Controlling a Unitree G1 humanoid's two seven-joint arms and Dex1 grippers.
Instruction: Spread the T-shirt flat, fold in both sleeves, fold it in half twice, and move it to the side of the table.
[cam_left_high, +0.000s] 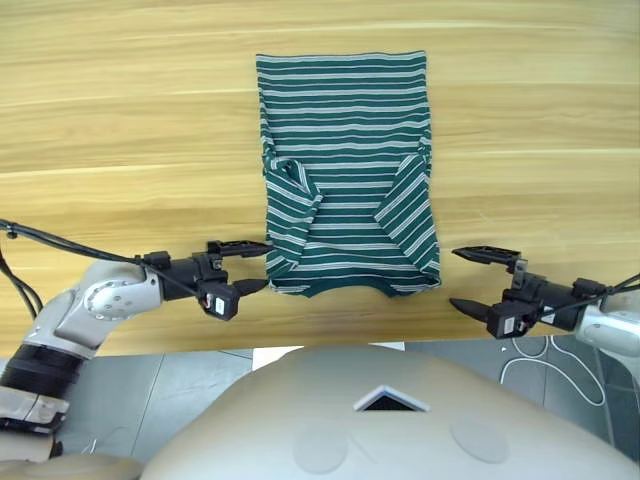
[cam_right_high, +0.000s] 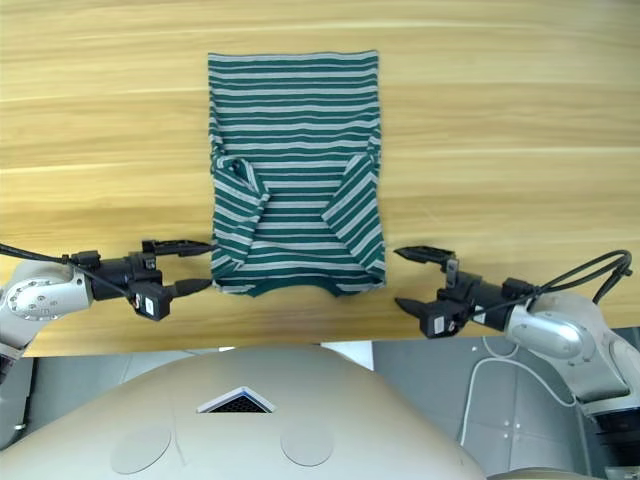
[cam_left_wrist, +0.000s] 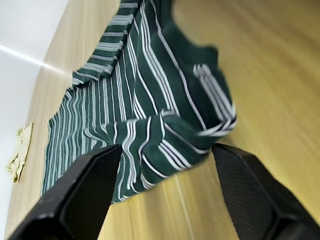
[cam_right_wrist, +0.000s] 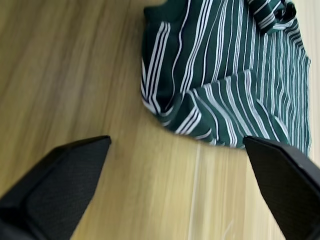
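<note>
A dark green T-shirt with white stripes (cam_left_high: 345, 170) lies flat on the wooden table (cam_left_high: 120, 130), both sleeves folded in over the body and the collar end toward the near edge. My left gripper (cam_left_high: 256, 266) is open just left of the shirt's near left corner (cam_left_wrist: 200, 135), its upper finger tip touching the fabric edge. My right gripper (cam_left_high: 468, 278) is open a short way right of the near right corner (cam_right_wrist: 170, 117), apart from the cloth. Nothing is held between either pair of fingers.
Bare wood stretches wide on both sides of the shirt and beyond it. The table's near edge (cam_left_high: 400, 345) runs just under both grippers. A crumpled pale scrap (cam_left_wrist: 17, 152) lies past the far side of the table.
</note>
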